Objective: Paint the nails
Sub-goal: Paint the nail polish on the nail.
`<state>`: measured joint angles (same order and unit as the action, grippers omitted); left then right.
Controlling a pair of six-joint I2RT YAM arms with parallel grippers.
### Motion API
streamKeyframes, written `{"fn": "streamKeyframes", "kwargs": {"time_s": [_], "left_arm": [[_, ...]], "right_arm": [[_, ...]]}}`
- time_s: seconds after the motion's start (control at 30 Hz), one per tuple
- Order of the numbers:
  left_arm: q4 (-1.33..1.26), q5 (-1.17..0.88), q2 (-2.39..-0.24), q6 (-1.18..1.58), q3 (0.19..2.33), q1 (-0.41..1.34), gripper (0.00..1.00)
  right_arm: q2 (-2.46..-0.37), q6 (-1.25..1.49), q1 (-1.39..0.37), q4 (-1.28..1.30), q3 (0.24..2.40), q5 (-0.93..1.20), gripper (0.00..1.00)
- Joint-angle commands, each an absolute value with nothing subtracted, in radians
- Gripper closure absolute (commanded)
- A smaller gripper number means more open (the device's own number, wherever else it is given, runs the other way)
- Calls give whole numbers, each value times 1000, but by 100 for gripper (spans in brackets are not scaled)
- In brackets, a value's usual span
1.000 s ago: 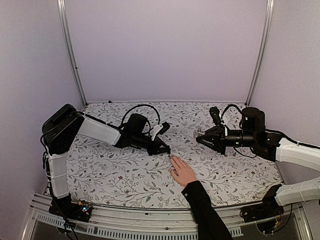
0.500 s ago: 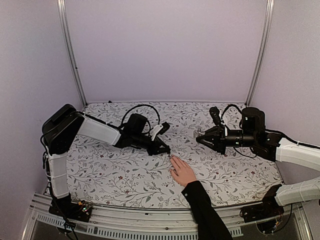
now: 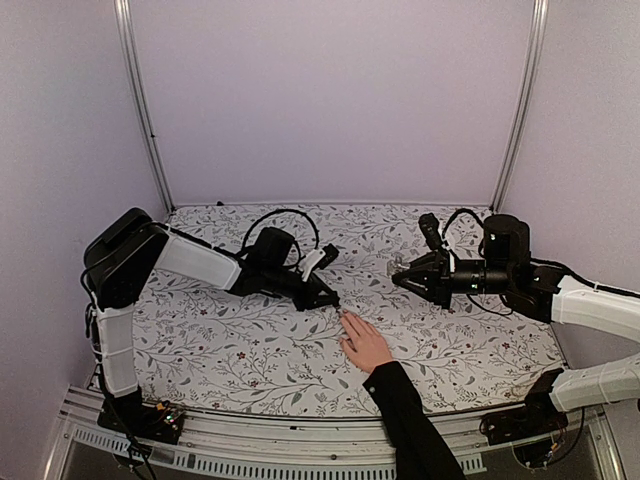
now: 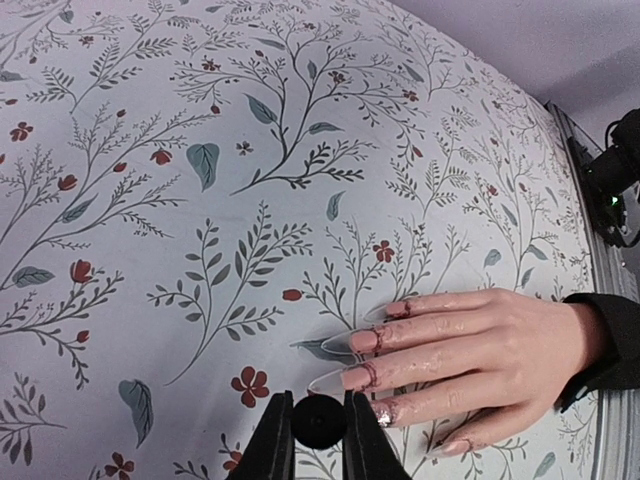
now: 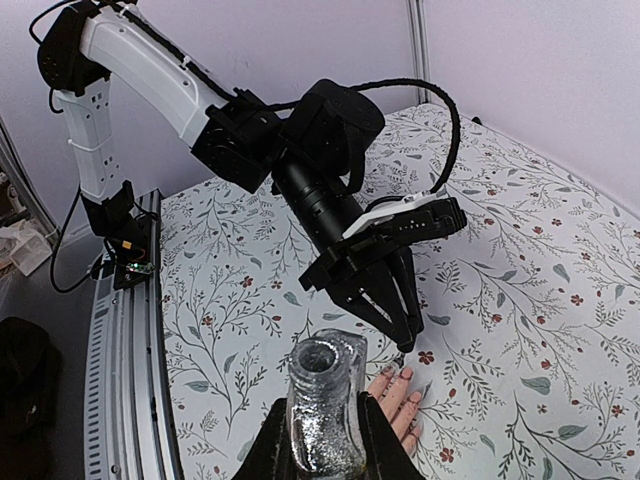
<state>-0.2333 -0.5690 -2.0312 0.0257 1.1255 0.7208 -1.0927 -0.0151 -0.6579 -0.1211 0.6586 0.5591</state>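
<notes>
The main risk we see is polish landing off target. The nails [image 4: 338, 344] are long, narrow points on a living hand [image 3: 365, 345]. A slight twitch of that hand, or a stroke that runs a little wide, would streak the skin or the floral cloth [image 3: 230, 340]. The left gripper [image 3: 327, 297] is clenched on a small round black piece [image 4: 320, 421], which we take to be the brush handle. The bristles are hidden below the jaws in the left wrist view, so we cannot tell where the tip sits or whether it touches anything. Bringing it down blind could press too hard on a finger or blot one nail with too much polish. The right gripper [image 3: 400, 272] is clamped around a small glittery bottle [image 5: 325, 400] with its neck uncapped. Tipping it further could spill polish onto the cloth, and carrying it closer could knock it against the left arm. In the left wrist view the nails lie just to the right of the left gripper and slightly ahead of it, the nearest fingertip close beside one jaw. From above, that gripper sits just past the fingertips. The right gripper is well apart from the hand, further back and to the right.
</notes>
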Motion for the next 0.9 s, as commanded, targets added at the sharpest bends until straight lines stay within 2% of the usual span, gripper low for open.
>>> {"fn": "streamKeyframes", "kwargs": {"time_s": [0.0, 0.87], "left_arm": [[-212, -562, -2009, 5, 1129, 709, 100], [-209, -633, -1944, -38, 1109, 734, 100]], "right_arm": [[-1081, -8, -650, -149, 646, 558, 100], [-1075, -8, -650, -144, 649, 560, 100]]}}
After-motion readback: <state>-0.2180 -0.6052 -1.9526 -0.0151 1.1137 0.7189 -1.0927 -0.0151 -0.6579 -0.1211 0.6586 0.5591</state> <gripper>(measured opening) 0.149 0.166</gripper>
